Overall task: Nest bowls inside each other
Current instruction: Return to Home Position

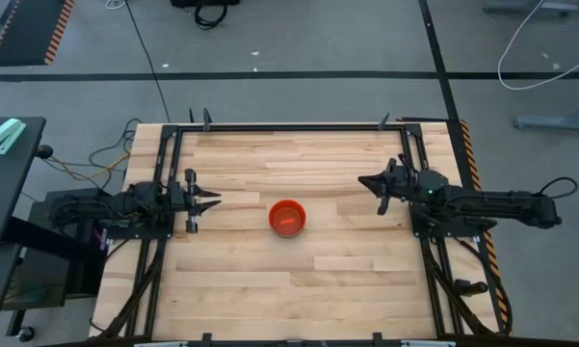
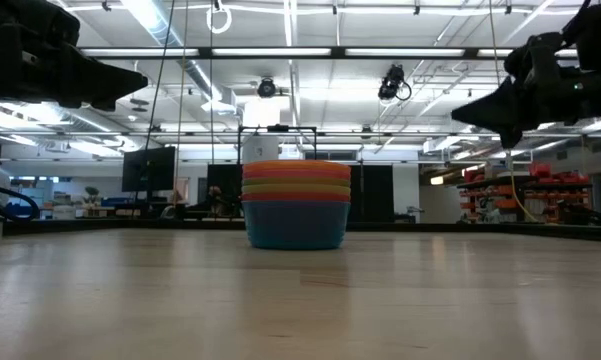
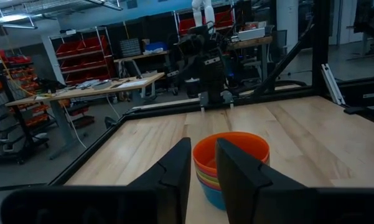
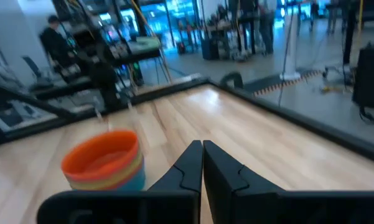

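The bowls stand nested in one stack (image 1: 287,218) at the middle of the table, resting on the bottom of the blue bowl (image 2: 296,228). The orange bowl (image 3: 231,148) is on top, and several coloured rims show between the two. The stack also shows in the right wrist view (image 4: 104,163). My left gripper (image 1: 215,200) hovers left of the stack, its fingers a little apart and empty. My right gripper (image 1: 364,180) hovers to the stack's right and a little toward the far edge, shut and empty. Both point toward the table's middle.
The wooden table top (image 1: 299,280) is framed by black rails (image 1: 289,126) along its edges. A person (image 4: 53,37) stands in the room beyond the table.
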`<state>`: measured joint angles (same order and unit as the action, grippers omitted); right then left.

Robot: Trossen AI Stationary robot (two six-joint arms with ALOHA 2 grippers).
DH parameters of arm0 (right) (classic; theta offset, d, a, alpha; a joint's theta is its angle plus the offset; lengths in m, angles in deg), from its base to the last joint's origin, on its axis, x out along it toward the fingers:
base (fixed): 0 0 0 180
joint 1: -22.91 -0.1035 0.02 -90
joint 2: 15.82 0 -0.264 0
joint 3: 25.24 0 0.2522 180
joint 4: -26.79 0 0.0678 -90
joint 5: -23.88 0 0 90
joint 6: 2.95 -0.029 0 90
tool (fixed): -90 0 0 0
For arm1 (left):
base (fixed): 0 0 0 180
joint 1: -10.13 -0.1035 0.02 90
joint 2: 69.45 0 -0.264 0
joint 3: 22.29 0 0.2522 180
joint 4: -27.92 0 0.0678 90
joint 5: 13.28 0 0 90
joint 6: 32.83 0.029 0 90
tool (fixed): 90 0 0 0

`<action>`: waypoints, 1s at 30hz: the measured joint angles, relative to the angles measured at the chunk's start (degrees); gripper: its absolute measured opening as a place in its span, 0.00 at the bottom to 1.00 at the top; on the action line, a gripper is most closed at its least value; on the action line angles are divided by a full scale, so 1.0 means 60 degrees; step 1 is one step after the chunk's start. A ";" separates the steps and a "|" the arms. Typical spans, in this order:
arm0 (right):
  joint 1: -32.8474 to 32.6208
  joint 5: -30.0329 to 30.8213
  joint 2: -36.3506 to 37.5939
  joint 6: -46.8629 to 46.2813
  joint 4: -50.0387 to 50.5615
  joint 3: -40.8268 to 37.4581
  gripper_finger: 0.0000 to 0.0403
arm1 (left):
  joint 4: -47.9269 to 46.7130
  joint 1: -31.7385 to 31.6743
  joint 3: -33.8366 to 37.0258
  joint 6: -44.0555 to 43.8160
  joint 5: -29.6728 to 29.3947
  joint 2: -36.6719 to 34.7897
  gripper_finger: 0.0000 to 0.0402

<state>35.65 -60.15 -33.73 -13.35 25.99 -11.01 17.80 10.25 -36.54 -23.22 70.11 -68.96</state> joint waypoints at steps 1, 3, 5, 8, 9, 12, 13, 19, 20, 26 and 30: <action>-0.0004 -0.0042 0.0190 0.0033 0.0003 0.0000 0.05 | 0.0000 0.0000 0.0000 0.0000 -0.0001 0.0000 0.20; -0.0004 -0.0082 0.0593 0.0121 0.0034 0.0000 0.05 | 0.0000 0.0000 0.0000 0.0000 -0.0003 0.0000 0.20; -0.0004 -0.0082 0.1002 0.0162 0.0236 0.0000 0.05 | 0.0000 0.0000 0.0000 0.0000 -0.0003 0.0000 0.21; -0.0004 -0.0082 0.1552 0.0169 0.0665 0.0000 0.05 | 0.0000 0.0000 0.0000 0.0000 -0.0001 0.0000 0.22; -0.0004 -0.0082 0.1686 0.0166 0.0822 0.0000 0.05 | 0.0000 0.0000 0.0000 0.0000 -0.0003 0.0000 0.22; -0.0004 -0.0082 0.2068 0.0162 0.1317 0.0000 0.05 | 0.0000 0.0000 0.0000 0.0000 -0.0003 0.0000 0.23; -0.0004 -0.0082 0.2169 0.0163 0.1464 0.0000 0.05 | 0.0000 0.0000 0.0000 0.0000 -0.0003 0.0000 0.23; -0.0007 -0.0115 0.2306 0.0366 0.2108 0.0000 0.05 | 0.0000 0.0003 0.0000 0.0000 -0.0006 0.0000 0.21; 0.0000 -0.0115 0.2306 0.0464 0.2101 0.0000 0.05 | 0.0000 0.0002 0.0000 0.0000 -0.0003 0.0000 0.21; 0.0000 -0.0289 0.2067 0.1459 0.2145 0.0000 0.05 | 0.0000 0.0004 0.0000 0.0000 -0.0003 0.0000 0.20; 0.0000 -0.0294 0.1861 0.1440 0.2144 0.0000 0.05 | 0.0000 0.0001 0.0000 0.0000 -0.0003 0.0000 0.22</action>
<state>35.65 -61.91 -22.56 -4.71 38.85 -11.01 17.80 10.26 -36.54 -23.22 70.09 -68.96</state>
